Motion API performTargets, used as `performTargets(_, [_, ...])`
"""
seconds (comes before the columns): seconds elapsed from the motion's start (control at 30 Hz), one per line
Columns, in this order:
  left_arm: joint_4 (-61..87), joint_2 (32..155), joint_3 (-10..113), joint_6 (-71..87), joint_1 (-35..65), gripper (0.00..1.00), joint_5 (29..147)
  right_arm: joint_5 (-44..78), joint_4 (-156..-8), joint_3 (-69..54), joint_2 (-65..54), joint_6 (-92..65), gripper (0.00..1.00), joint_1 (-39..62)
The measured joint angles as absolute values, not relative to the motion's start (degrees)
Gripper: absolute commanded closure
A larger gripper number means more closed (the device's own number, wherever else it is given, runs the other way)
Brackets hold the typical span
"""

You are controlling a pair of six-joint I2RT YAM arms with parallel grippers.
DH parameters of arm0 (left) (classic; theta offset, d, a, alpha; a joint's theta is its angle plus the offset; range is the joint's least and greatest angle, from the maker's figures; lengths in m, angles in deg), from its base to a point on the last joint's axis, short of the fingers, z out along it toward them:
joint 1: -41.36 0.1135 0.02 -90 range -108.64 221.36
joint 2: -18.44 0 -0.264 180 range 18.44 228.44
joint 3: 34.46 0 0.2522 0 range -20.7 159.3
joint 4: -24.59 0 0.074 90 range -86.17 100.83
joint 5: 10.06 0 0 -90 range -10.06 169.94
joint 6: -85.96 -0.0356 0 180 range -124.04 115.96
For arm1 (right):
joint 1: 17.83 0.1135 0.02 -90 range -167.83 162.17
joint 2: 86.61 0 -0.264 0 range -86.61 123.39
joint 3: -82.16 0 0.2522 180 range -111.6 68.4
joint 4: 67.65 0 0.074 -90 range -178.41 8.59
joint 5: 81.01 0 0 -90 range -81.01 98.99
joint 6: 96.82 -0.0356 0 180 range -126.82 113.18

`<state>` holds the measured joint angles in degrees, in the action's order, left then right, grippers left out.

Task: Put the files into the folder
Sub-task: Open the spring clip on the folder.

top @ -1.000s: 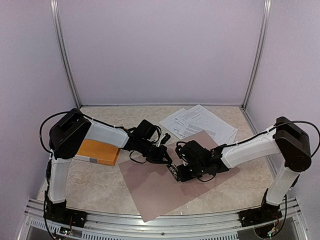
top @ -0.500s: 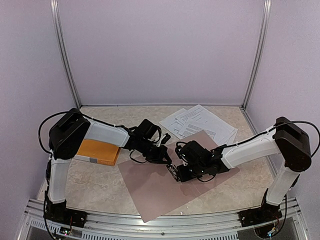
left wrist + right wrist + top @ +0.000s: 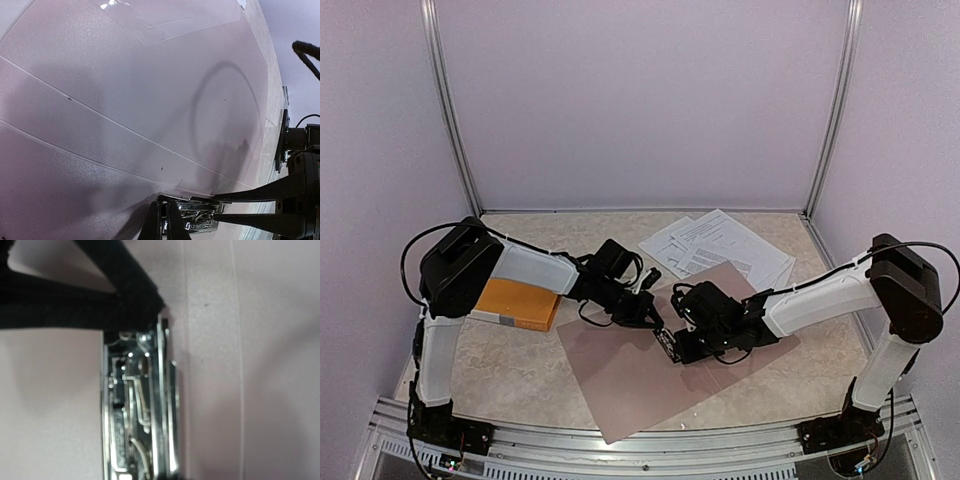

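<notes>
The files (image 3: 720,245) are a loose fan of thin white sheets carrying blocks of small dark print. They overlap one another at slightly different angles. They lie flat on the marbled table (image 3: 510,385) in the upper centre-right of the top view, close to the back wall. No claw touches them, and their near edge meets the far corner of the folder (image 3: 620,385).

The folder is a translucent, dusky pink sheet spread open across the middle of the frame. Pale crease lines run along it, and a shiny metal clip (image 3: 192,217) sits at its centre. An orange box (image 3: 515,303) lies at centre left, partly under the left arm.

Both arms reach in over the folder and meet at the clip. The left gripper (image 3: 656,325) has its fingers pressed together with nothing between them, and their tips rest at the clip's left end at the bottom of the left wrist view. The right gripper (image 3: 670,345) comes in from the right. Its two black fingers (image 3: 250,192) stand only narrowly apart and seem to nip the clip's right end, though the contact itself is small and dark. The right wrist view shows the clip upright in mid-frame and out of focus.

Compared with a second ago, hardly anything differs. The sheets, folder and box lie exactly where they were, and both arms keep the same pose over the clip.
</notes>
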<state>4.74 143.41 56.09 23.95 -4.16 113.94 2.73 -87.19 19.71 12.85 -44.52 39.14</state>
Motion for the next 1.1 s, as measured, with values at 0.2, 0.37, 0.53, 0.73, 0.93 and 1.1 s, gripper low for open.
performTargets(0.2, [6.4, 142.6, 54.4, 23.9, -4.1, 1.0, 113.8, 2.7, -87.2, 19.7, 12.9, -44.5, 0.98, 39.1])
performTargets(0.37, [7.3, 142.1, 53.5, 23.9, -4.1, 1.0, 113.5, 2.7, -87.2, 19.7, 12.9, -44.5, 0.97, 39.1])
performTargets(0.53, [7.1, 141.6, 53.3, 23.8, -4.3, 1.0, 113.1, 2.8, -87.2, 19.7, 12.9, -44.4, 0.98, 39.1])
performTargets(0.73, [4.6, 140.9, 54.8, 23.8, -4.5, 1.0, 112.4, 2.8, -87.2, 19.7, 12.9, -44.2, 0.97, 39.1])
performTargets(0.93, [1.8, 139.4, 55.5, 23.8, -4.9, 1.0, 111.6, 2.8, -87.2, 19.7, 12.9, -44.2, 0.97, 39.1])
performTargets(1.1, [-1.7, 139.0, 57.7, 23.7, -5.3, 1.0, 111.1, 2.8, -87.2, 19.7, 12.7, -43.9, 0.94, 39.1])
